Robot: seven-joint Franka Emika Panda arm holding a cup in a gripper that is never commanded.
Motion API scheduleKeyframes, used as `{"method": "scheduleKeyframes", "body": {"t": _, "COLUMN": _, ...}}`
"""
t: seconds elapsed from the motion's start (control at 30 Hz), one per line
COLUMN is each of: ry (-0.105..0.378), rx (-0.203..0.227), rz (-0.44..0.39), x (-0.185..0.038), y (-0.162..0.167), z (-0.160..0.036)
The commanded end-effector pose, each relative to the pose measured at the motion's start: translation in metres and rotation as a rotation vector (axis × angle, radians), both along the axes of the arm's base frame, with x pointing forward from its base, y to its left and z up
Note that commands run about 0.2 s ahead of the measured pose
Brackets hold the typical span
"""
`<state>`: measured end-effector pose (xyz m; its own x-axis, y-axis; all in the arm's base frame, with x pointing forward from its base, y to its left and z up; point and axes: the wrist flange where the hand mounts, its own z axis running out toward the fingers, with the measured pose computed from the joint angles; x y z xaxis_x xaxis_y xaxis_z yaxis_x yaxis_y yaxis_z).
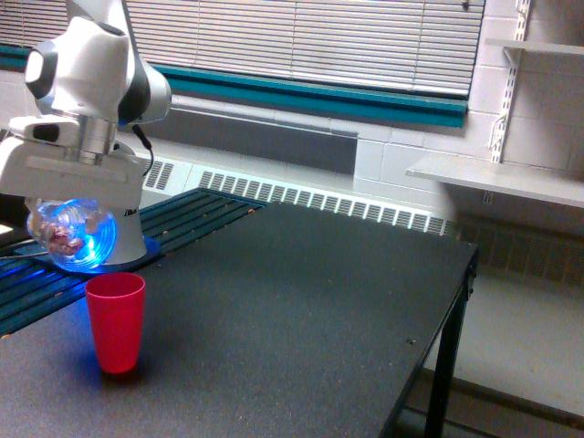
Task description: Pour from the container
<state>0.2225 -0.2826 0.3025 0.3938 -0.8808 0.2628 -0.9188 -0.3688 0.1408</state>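
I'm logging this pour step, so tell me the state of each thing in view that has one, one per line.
Clear rounded plastic container: held in the gripper, raised above the table, pinkish-brown bits inside, lit blue.
Gripper: shut on the container, up and to the exterior view's left of the cup.
Opaque red plastic cup: upright on the table, mouth open, contents not visible.
Dark table: carries the cup.

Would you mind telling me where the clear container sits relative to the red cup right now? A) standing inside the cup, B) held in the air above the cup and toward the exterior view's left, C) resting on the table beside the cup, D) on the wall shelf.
B: the clear container hangs under the gripper, lit blue, above the upright red cup and toward the exterior view's left, touching neither cup nor table.
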Motion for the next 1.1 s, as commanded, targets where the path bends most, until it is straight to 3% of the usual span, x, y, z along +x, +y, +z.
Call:
{"method": "scheduleKeyframes", "body": {"t": 0.03, "ry": 0.015, "rx": -0.020, "rz": 0.047, "x": 0.015, "y": 0.012, "z": 0.006}}
{"method": "scheduleKeyframes", "body": {"t": 1.1, "ry": 0.156, "rx": -0.079, "rz": 0.137, "x": 0.006, "y": 0.023, "z": 0.003}}
